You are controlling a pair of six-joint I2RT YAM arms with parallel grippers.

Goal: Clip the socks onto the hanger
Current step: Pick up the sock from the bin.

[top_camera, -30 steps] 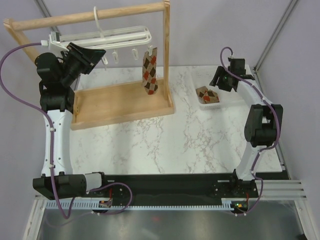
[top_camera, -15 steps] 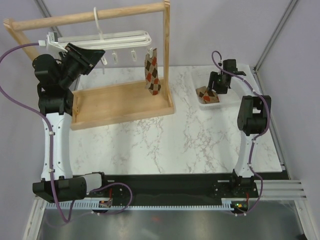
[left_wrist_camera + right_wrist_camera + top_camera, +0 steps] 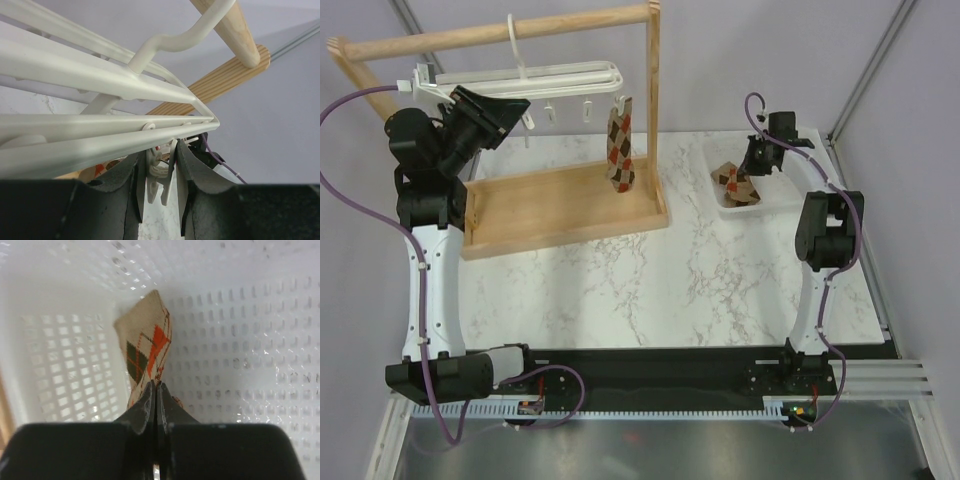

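Observation:
The white hanger hangs by its hook from the wooden rack's top rod. One argyle sock dangles from a clip at its right end. My left gripper is up at the hanger's left end. In the left wrist view it is shut on a white clip under the hanger bars, with a pad against each side. The other sock lies in the white basket. My right gripper is shut on this sock, whose middle is pinched.
The wooden rack has a tray base and an upright post right of the hanging sock. More clips dangle free along the hanger. The perforated basket walls close round the right gripper. Marble tabletop spreads in front.
My right gripper has come down into the basket and shut on the sock, pinching its middle. The left arm and the hanger have stayed still.

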